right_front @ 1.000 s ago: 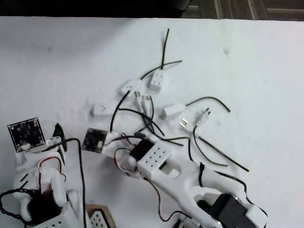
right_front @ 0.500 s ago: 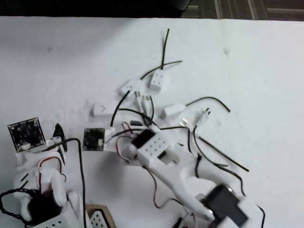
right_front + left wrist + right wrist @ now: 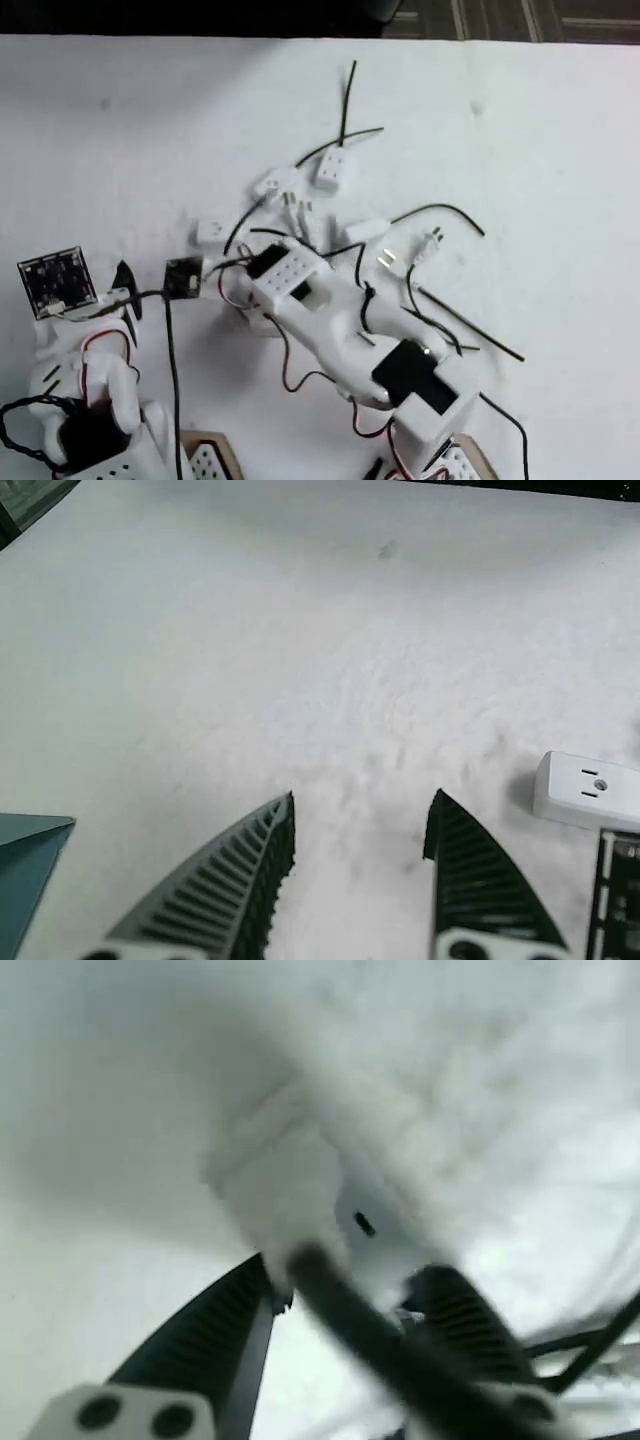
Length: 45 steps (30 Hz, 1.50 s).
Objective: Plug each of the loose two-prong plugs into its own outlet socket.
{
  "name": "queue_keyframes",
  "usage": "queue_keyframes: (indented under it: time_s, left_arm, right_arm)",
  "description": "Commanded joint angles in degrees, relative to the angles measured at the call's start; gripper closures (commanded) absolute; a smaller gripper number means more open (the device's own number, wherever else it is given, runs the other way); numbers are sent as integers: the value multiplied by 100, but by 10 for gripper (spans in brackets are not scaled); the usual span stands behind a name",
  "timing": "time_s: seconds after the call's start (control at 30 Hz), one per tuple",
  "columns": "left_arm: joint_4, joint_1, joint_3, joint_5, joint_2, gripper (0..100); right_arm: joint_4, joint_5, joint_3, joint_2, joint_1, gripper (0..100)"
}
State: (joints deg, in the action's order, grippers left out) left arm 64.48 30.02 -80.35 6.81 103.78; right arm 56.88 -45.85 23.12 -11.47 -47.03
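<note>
Several white outlet blocks lie mid-table: one with a cord [image 3: 333, 168], one beside it [image 3: 277, 183], one to the right [image 3: 366, 232] and one at the left [image 3: 210, 232]. Loose two-prong plugs on black cords lie among them [image 3: 295, 210], [image 3: 388, 260], [image 3: 433, 240]. My right arm [image 3: 330, 320] stretches from the near right over the cords toward the left outlet. My right gripper [image 3: 345, 1280] is open, with a blurred white outlet [image 3: 330, 1210] just past its tips and a black cord [image 3: 400, 1360] crossing in front. My left gripper [image 3: 360, 815] is open over bare table, an outlet [image 3: 585, 790] off to its side.
Black cords [image 3: 440, 300] tangle around and under the right arm. The left arm's base [image 3: 90, 400] sits at the near left corner. The right wrist's camera board [image 3: 183, 278] hangs close to the left gripper [image 3: 122, 272]. Bare white table [image 3: 120, 130] lies at the far left.
My right arm has swung left and away from its base, across the cords toward the left outlet, dragging some cords along. My left arm has kept still.
</note>
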Motion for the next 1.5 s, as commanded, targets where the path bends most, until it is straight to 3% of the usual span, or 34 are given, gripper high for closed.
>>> queue_keyframes:
  time_s: [0.0,0.27,0.73,0.87,1.03,1.27,1.47]
  left_arm:
    - [-44,13,0,-26,57,778]
    - [-44,13,0,-26,57,778]
    - [-44,13,0,-26,57,778]
    - [-44,13,0,-26,57,778]
    - [-44,13,0,-26,57,778]
    - [-44,13,-9,-26,57,778]
    - [-44,13,-44,-26,57,778]
  right_arm:
    - [154,264,-387,22,-31,974]
    - [831,431,-1266,22,154,979]
    - [2018,659,-4167,-48,1569,979]
    - [2035,651,-4334,-48,1868,979]
    - [2378,615,-4220,-48,1684,970]
    - [3116,598,-4457,303,1420,724]
    - [3495,-527,-4492,971,1297,713]
